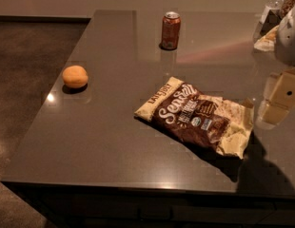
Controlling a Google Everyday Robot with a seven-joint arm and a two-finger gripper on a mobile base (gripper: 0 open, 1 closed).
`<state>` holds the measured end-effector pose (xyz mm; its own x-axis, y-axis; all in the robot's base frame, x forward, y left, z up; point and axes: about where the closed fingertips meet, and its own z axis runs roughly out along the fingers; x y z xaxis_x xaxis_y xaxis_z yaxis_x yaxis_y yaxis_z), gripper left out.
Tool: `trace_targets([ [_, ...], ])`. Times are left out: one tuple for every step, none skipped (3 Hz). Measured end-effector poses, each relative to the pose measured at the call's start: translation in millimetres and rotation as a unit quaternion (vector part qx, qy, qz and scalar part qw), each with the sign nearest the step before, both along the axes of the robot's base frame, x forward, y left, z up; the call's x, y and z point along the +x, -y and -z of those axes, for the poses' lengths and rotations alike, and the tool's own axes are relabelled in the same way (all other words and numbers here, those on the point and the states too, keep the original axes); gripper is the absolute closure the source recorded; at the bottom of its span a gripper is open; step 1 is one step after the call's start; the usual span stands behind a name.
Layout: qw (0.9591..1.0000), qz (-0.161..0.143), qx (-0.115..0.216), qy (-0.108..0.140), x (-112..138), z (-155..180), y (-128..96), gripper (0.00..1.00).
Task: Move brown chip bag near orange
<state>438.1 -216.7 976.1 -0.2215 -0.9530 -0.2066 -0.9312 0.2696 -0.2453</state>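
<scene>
Cream-coloured blocks of the gripper (277,102) hang at the right edge of the view, well above the grey countertop (114,141) and just beside the right end of the brown chip bag (197,115). It does not touch the bag; whether it is released or clenched cannot be told.

The likeliest trouble is a poor hold. The bag lies flat and crinkled, and a pinch on the loose cream end alone could slip off the slick film or lift only a flap, so that the bag swings, folds and drops short. Dragging it instead could let it skid sideways on the glossy top.

The way leads left across open counter to the orange (75,76), which sits near the left edge, well apart from the bag. A bag set down too hard or too far could nudge the round fruit and send it rolling off the counter. The soda can (171,30) stands upright farther back, off the straight path, so only a wide swing would reach it.

The bag is dark brown in the middle with white script lettering and small badges, and cream at its 2 ends. It lies slantwise, left end toward the orange, right end puckered. It looks light, easily crushed and much bigger than the fruit.
</scene>
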Motion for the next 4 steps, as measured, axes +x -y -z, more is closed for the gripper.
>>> trace_targets([
  [1.0, 0.0, 0.0, 0.0, 0.0, 0.0, 0.0, 0.0],
  [0.9999, 0.01, 0.005, -0.005, 5.2, 5.9, -9.0, 0.0],
  [0.9994, 0.02, 0.022, -0.02, 15.3, 19.6, -29.8, 0.0],
  [0.9971, 0.034, 0.049, -0.047, 32.0, 43.1, -64.9, 0.0],
])
